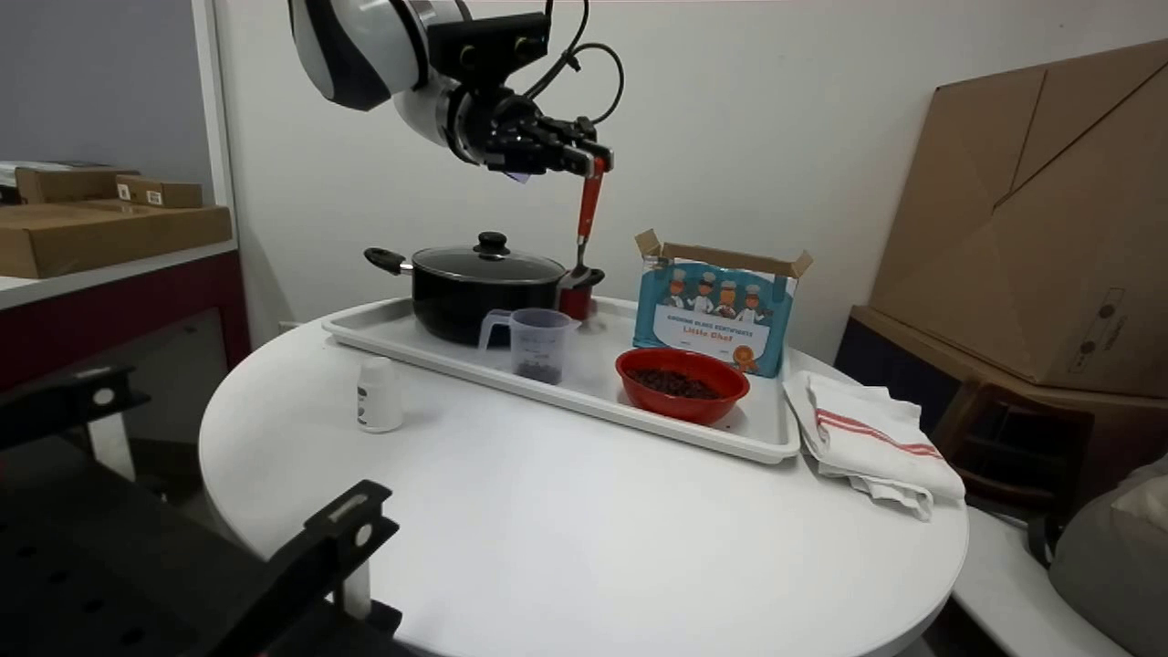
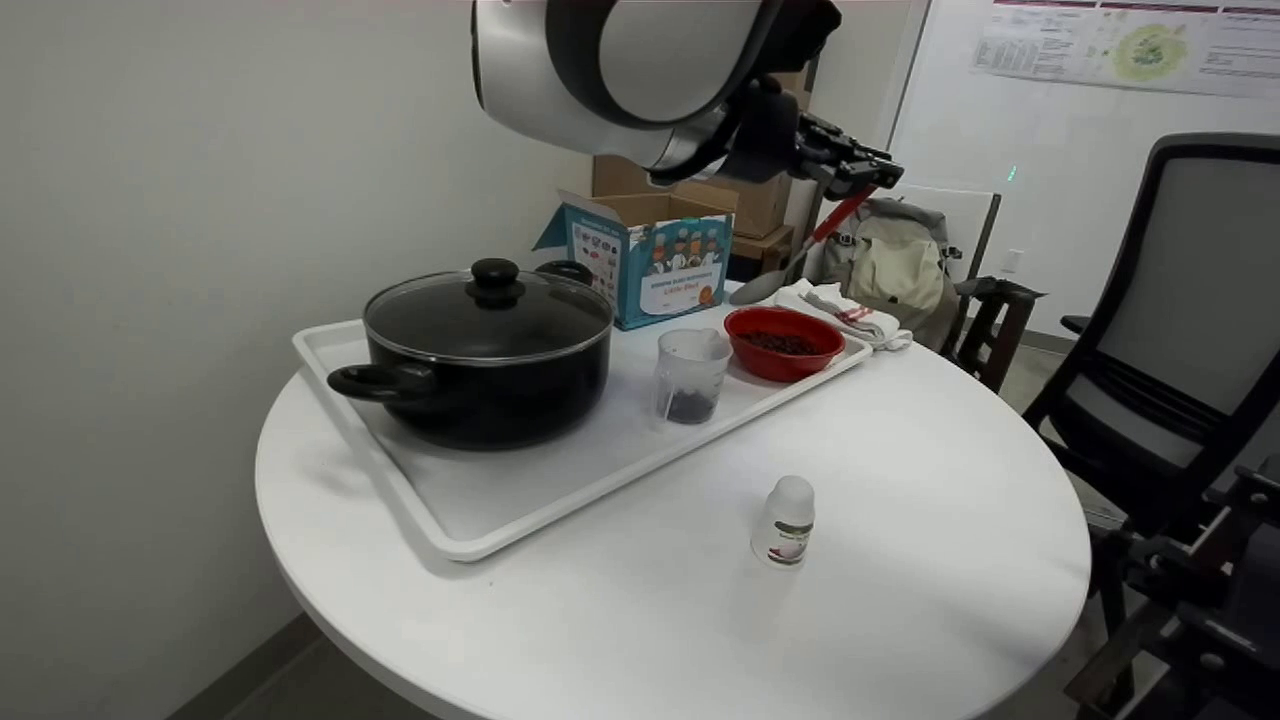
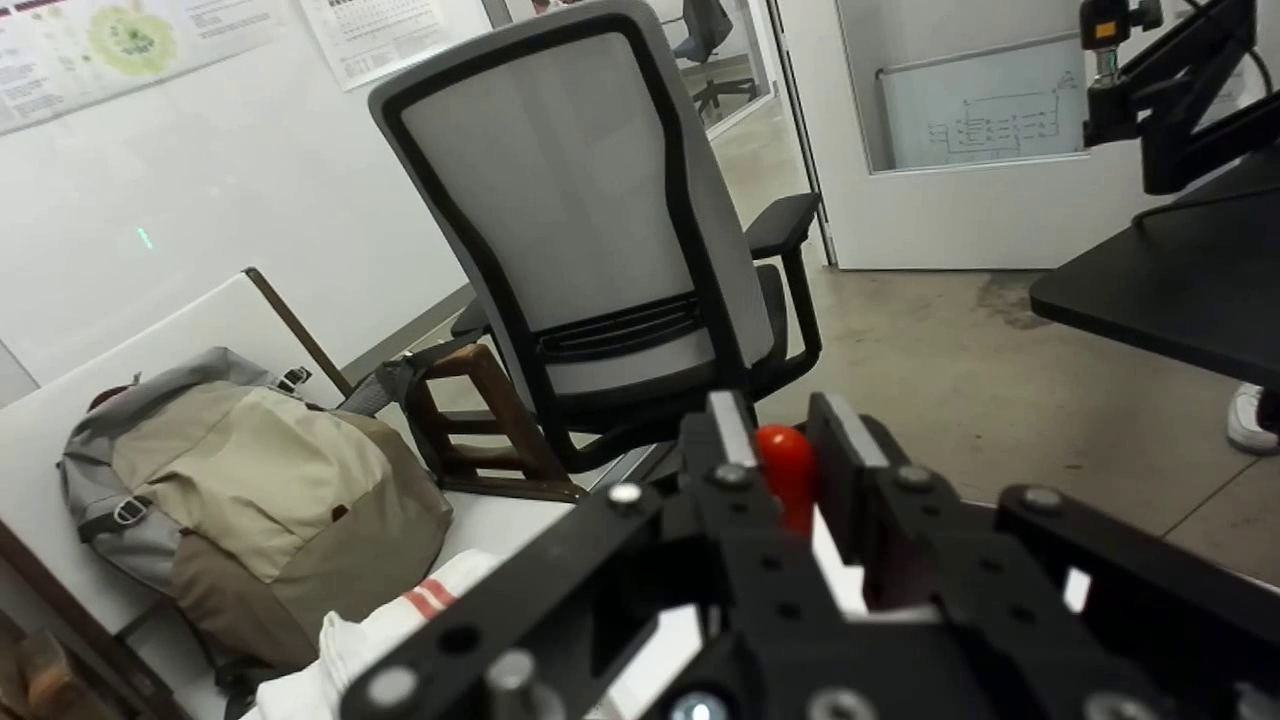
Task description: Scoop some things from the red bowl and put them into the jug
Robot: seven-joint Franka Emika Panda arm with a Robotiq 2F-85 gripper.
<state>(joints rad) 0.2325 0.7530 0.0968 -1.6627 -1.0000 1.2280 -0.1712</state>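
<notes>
The red bowl [image 1: 671,408] holds small dark pieces and sits at one end of the white tray; it also shows in an exterior view [image 2: 782,366]. The jug [image 1: 542,339], a clear measuring cup with dark pieces at its bottom, stands upright beside it on the tray; it shows too in an exterior view [image 2: 692,368]. My gripper [image 1: 598,160] is shut on the red handle of a metal spoon [image 1: 591,196]. The spoon hangs head down, tilted, above the tray. I see nothing on its head. In the wrist view the handle end [image 3: 788,465] sits between the fingers [image 3: 785,430].
The white tray [image 2: 560,500] also bears a black lidded pot [image 2: 490,385], a blue Little Chef box [image 1: 712,315] and a red object [image 1: 575,301] behind the spoon head. A small white container [image 1: 379,397] stands on the table. A white towel [image 1: 871,429] lies beside the tray.
</notes>
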